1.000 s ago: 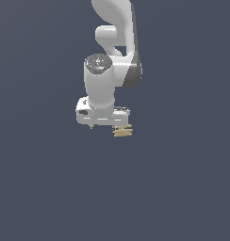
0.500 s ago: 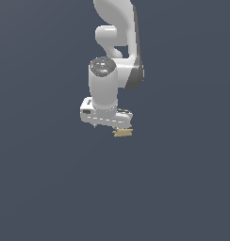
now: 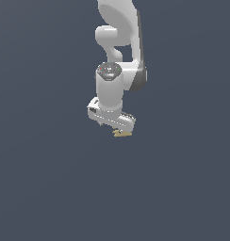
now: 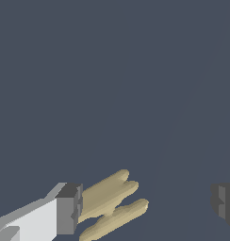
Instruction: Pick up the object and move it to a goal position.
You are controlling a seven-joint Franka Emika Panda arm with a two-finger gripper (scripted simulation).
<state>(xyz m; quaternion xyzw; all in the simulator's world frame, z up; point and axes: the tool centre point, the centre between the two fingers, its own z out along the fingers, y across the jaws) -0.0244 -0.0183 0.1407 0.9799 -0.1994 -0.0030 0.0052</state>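
Note:
The object (image 3: 122, 133) is a small flat tan piece with slat-like lobes. In the exterior view it shows just under the white gripper (image 3: 118, 129), poking out on that view's right. In the wrist view the object (image 4: 110, 202) lies between the two dark finger pads, close against one pad (image 4: 69, 209). A wide gap separates it from the other pad (image 4: 224, 203). The gripper (image 4: 147, 207) is open, with its fingers spread far wider than the piece. Whether the near pad touches the piece cannot be told.
A plain dark grey surface (image 3: 51, 179) fills both views around the arm. The white arm (image 3: 119, 28) rises from the hand toward the top of the exterior view. Nothing else shows.
The wrist and hand have shifted toward the exterior view's right and slightly down, settling more directly over the tan piece. The piece itself has stayed where it was.

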